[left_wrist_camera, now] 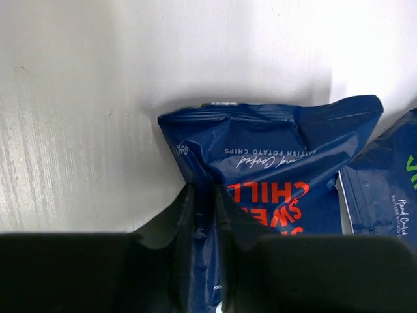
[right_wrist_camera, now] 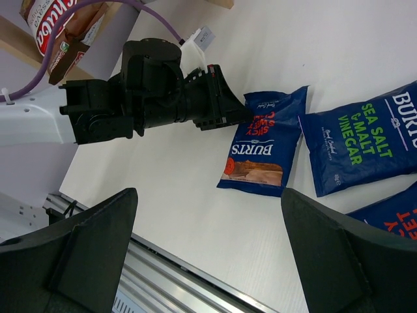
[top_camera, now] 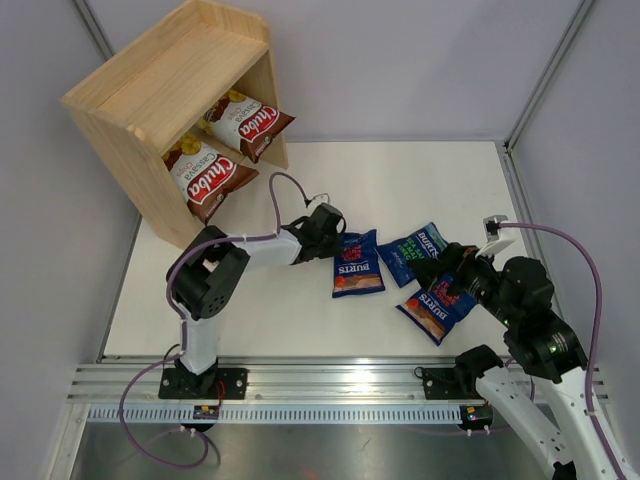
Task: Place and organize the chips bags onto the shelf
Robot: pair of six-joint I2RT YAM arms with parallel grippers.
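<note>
Left hand (left_wrist_camera: 205,195) pinches a corner of the sweet-chilli Burts bag (left_wrist_camera: 280,169) lying flat on the worktop (top_camera: 300,320); right hand (top_camera: 452,283) hangs wide open over another Burts bag (top_camera: 432,312); two Chuba bags (top_camera: 210,175) sit inside the shelf (top_camera: 130,110).

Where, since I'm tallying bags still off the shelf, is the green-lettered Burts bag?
Top view: the green-lettered Burts bag lies on the table right of centre, between the red-lettered bag in the left claw and a third blue bag.
</note>
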